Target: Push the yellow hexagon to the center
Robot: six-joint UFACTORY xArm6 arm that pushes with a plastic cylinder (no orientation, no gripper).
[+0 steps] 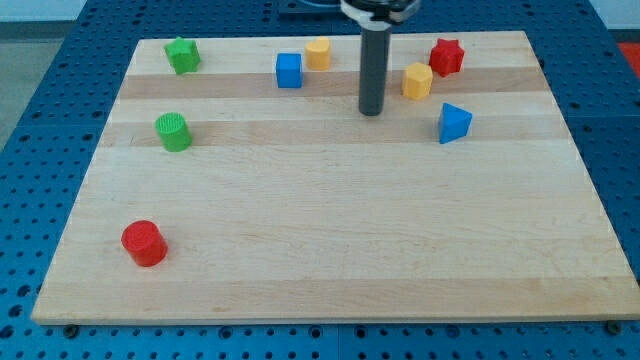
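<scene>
Two yellow blocks sit near the view's top. One yellow block (417, 80) looks hexagonal and lies just right of my rod. The other yellow block (318, 52) lies at the top edge, left of the rod; its shape is a heart. My tip (371, 111) rests on the board between them, a short gap left of and slightly below the right yellow block, not touching it.
A blue cube (289, 70) sits left of the rod, a red star (447, 56) at the top right, and a blue triangle (454, 122) below it. A green star (182, 55), a green cylinder (173, 131) and a red cylinder (144, 243) stand on the left. The wooden board (330, 250) ends on all sides.
</scene>
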